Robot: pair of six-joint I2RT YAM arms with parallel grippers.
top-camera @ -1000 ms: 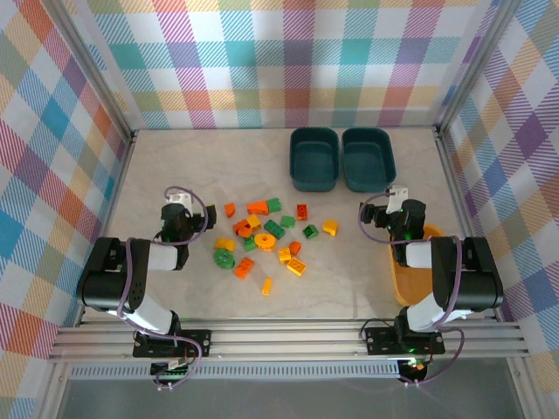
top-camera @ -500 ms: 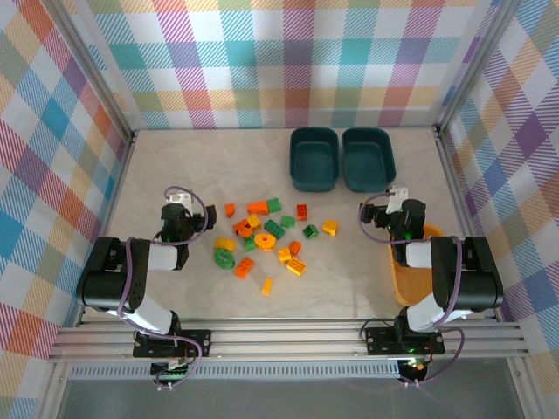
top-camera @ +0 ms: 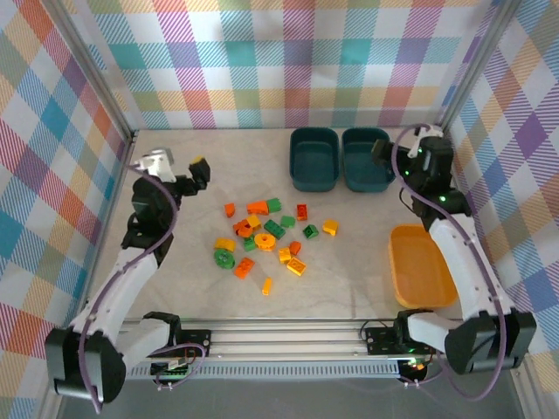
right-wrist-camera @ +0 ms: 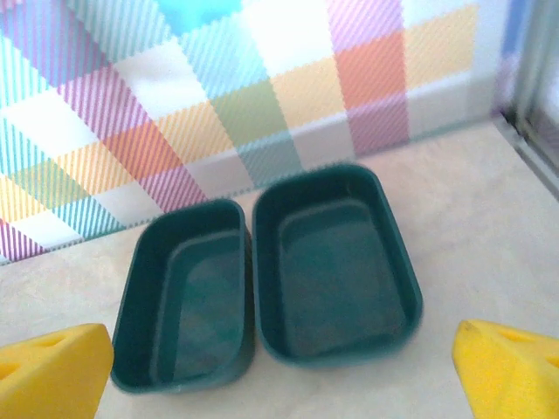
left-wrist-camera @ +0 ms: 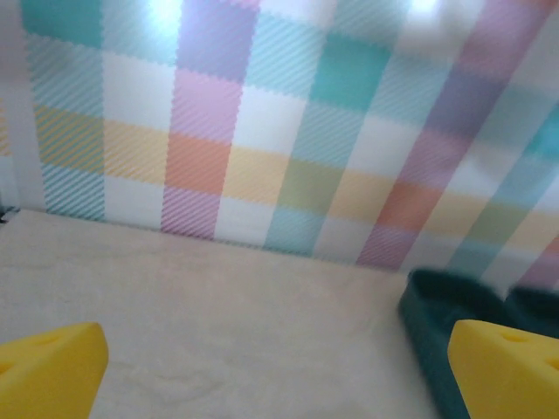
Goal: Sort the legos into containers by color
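Left gripper (top-camera: 197, 169) spread wide, holding nothing, right gripper (top-camera: 383, 148) likewise wide, empty, near two teal containers (right-wrist-camera: 393, 253)

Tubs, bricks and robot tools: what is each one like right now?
left teal tub: empty, upright
right teal tub: empty, upright
yellow-orange tub: empty, upright
legos: loose on the table, none in a tub
left tool: open, holding nothing
right tool: open, holding nothing

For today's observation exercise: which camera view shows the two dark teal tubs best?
The right wrist view: the left teal tub and right teal tub sit close, whole, empty. Top external shows both small, far off; left wrist catches blurred rims.
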